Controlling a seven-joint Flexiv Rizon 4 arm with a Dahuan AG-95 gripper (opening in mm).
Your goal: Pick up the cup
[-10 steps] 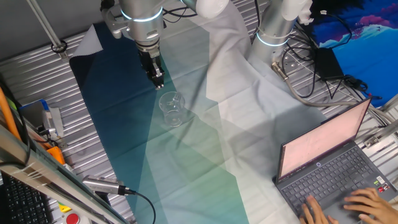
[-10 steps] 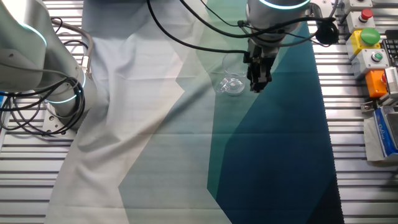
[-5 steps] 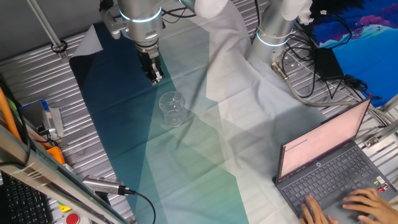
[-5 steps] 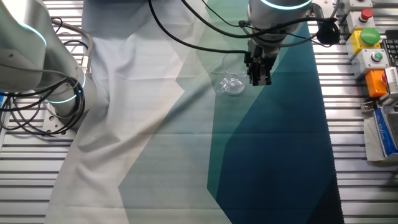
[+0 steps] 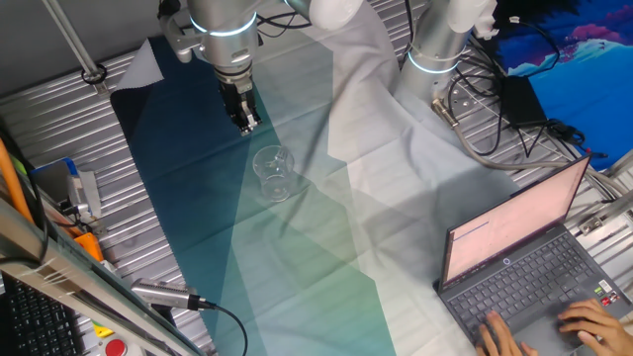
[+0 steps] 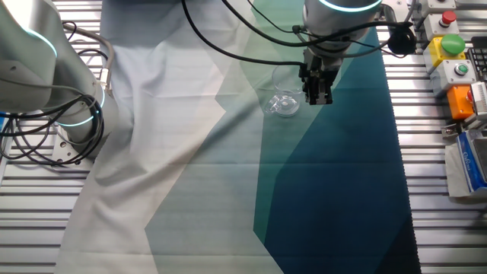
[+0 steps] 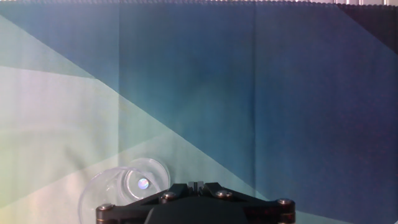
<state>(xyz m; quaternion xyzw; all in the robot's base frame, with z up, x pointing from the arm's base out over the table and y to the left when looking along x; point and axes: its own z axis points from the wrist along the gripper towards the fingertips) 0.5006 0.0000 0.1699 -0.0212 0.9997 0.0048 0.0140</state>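
Ribbed metal makes the tabletop (image 5: 59, 119), and over it lies a cloth (image 5: 297, 237) with wide bands of dark blue, teal, pale green and white. On the pale green band stands the cup (image 5: 274, 173), upright, with its wider rim on top; it is clear and the cloth shows through it. The hand (image 5: 246, 123) hangs above the dark blue part of the cloth, pointing down, just beside the cup and apart from it. Its two fingers look pressed together with nothing between them, so the hand is clenched and empty.

From the other fixed view the cup (image 6: 285, 101) stands just left of the hand (image 6: 316, 97), with a thin gap between them. In the hand view the cup (image 7: 124, 186) is at the lower left, seen from above, next to the dark body of the hand.

At one corner of the tabletop a laptop (image 5: 524, 267) stands open, and a person's hand (image 5: 586, 321) rests on its keys.
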